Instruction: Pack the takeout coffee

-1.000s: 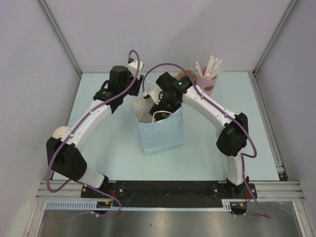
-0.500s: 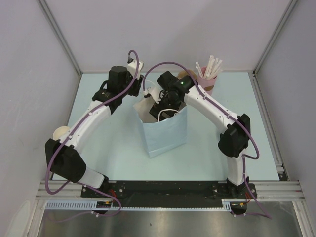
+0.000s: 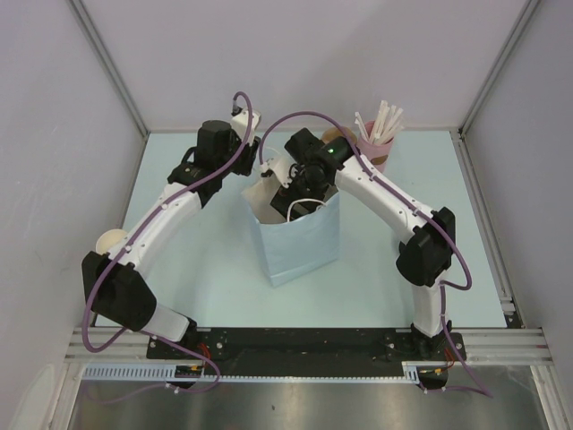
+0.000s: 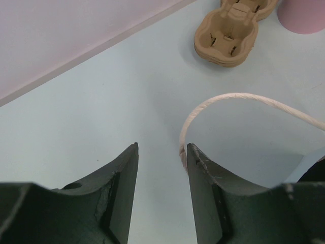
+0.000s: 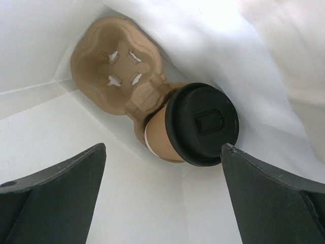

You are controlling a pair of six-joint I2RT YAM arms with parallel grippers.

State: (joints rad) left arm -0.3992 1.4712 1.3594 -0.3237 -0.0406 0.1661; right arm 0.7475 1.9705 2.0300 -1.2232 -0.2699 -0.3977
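Takeout coffee [image 5: 202, 123] in cup carrier [image 5: 114, 66] inside paper bag [image 3: 300, 246], right tool [image 5: 162, 146] wide open, empty, left tool [image 4: 162, 145] half open

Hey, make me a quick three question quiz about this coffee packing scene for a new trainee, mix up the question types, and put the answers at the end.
1. True or false: the coffee cup has no black lid on it.
2. Where is the cup? A: lying outside the paper bag. B: inside the bag, by the cardboard carrier. C: clamped between closed jaws.
3. Fill in: the ___ gripper's jaws stand wide apart above the cup, not touching it.

Key: 1 false. 2 B. 3 right, meaning the right gripper.
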